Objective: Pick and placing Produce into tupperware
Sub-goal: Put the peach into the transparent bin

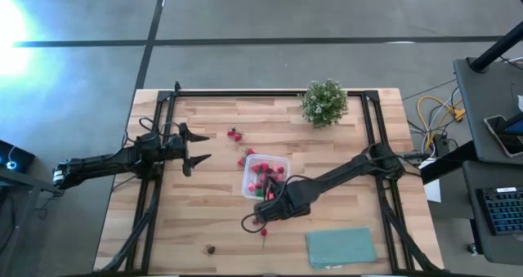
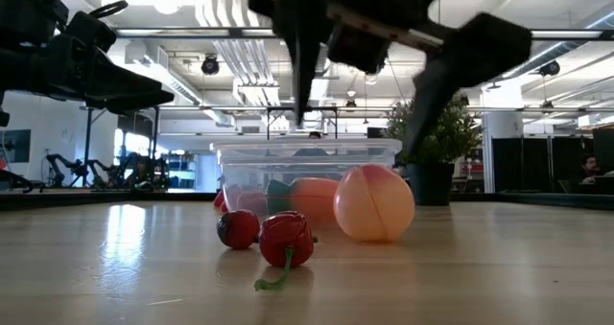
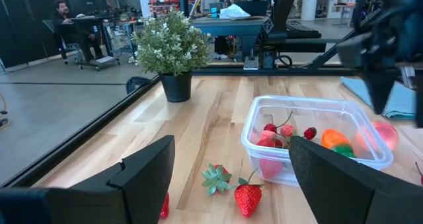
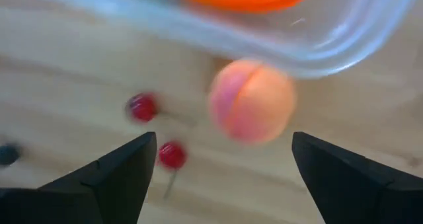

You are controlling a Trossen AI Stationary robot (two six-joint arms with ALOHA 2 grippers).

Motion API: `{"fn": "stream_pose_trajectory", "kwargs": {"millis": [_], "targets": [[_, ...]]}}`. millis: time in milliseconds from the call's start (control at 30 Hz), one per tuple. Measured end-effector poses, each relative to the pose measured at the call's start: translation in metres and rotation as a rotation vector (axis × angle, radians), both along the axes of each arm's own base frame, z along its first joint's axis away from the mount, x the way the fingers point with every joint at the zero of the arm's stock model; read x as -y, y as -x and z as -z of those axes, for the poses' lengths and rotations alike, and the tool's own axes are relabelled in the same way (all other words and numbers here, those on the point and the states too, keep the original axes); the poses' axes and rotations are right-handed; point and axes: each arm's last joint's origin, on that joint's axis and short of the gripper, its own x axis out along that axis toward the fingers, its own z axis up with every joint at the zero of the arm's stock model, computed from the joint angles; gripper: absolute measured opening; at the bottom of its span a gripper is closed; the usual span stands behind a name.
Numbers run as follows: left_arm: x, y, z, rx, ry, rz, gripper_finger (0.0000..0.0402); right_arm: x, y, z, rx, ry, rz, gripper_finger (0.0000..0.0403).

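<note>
The clear tupperware (image 1: pixel 265 177) stands mid-table and holds several toy pieces, among them an orange one (image 3: pixel 336 138). A pink-orange peach ball (image 4: pixel 251 100) rests on the wood just outside its near wall, also seen in the low view (image 2: pixel 374 202). Two red cherries (image 4: pixel 142 107) (image 4: pixel 172 154) lie beside it. Strawberries (image 3: pixel 248 197) (image 1: pixel 235 135) lie on the container's left side. My right gripper (image 4: pixel 225 141) is open above the peach, one finger on either side, touching nothing. My left gripper (image 1: pixel 192 150) is open and empty left of the container.
A potted plant (image 1: pixel 324 103) stands at the far edge. A teal cloth (image 1: pixel 341 247) lies flat at the near right. A small dark piece (image 1: pixel 211 249) lies near the front edge. A person (image 3: pixel 63 12) sits at a desk far behind the table.
</note>
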Motion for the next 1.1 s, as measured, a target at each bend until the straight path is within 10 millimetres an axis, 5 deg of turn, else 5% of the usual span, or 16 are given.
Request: {"fn": "stream_pose_trajectory", "kwargs": {"millis": [600,1100], "targets": [[0.0,0.0,0.0,0.0,0.0,0.0,0.0283,0.006,0.009,0.036,-0.035,0.023,0.042,0.034],[0.0,0.0,0.0,0.0,0.0,0.0,0.0283,0.01,0.01,0.038,-0.045,0.02,0.043,0.0326]]}}
